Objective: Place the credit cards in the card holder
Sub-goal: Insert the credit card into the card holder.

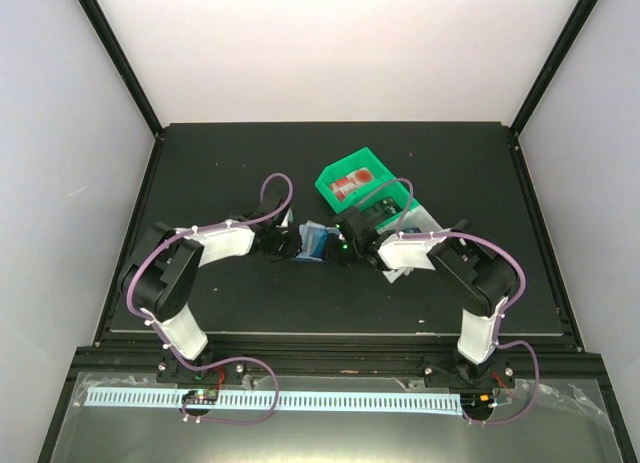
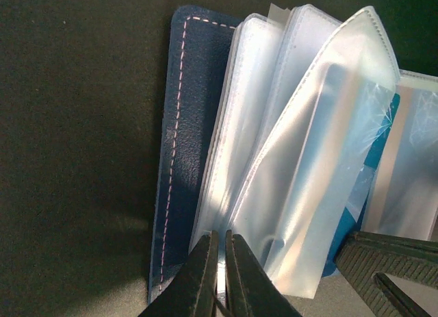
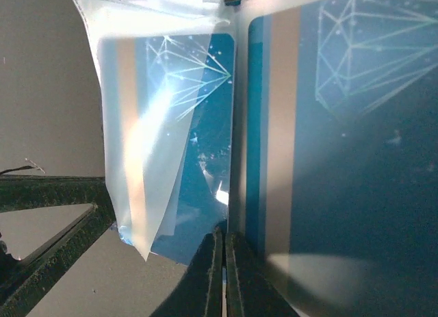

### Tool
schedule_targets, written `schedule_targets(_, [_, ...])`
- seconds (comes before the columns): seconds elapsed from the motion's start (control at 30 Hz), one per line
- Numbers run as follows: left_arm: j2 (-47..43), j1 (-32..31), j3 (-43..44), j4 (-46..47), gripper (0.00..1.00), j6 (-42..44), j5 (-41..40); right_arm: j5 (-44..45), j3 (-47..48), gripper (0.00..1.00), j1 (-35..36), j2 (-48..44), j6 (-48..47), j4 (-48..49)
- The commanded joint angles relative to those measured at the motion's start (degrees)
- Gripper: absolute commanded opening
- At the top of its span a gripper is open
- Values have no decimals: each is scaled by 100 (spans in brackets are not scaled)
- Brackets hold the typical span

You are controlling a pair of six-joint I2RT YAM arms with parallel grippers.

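The card holder point(image 1: 314, 242) lies open on the dark mat between both arms. In the left wrist view its navy cover point(image 2: 188, 139) lies flat and its clear sleeves point(image 2: 308, 139) fan upward. My left gripper point(image 2: 222, 262) is shut on the bottom edge of one sleeve. In the right wrist view, blue credit cards point(image 3: 342, 125) with a pale stripe and white line pattern show inside the sleeves. My right gripper point(image 3: 224, 262) is shut on the edge of a sleeve page holding one such card. More credit cards point(image 1: 350, 183), red and white, lie in the green bin.
A green bin point(image 1: 380, 171) stands just behind the right gripper, and a white bin point(image 1: 425, 221) lies partly under the right arm. The right gripper's finger point(image 2: 390, 269) shows in the left wrist view, and the left one's finger point(image 3: 48, 194) in the right wrist view.
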Motion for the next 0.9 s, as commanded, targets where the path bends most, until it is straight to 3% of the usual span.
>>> schedule_targets(0.0, [445,-49,-437,-598,6,68,-459,93,-90,2,-24,-9,247,309])
schedule_targets(0.2, [335,-47,-452,-615,6,80,-434,392,-206,3,-24,-250,293,281])
schedule_targets(0.33, [325,-47,-417,-658,6,90,-446,305,-165,25,-33,-258,246,203])
schedule_targets(0.5, [336,-49,-429,-677,6,92,-448,387,-181,35,-38,-240,381,-189])
schedule_targets(0.87, [-193,-49,-284,-934,11,251,-360,420,55,40,-38,-152,213,-456])
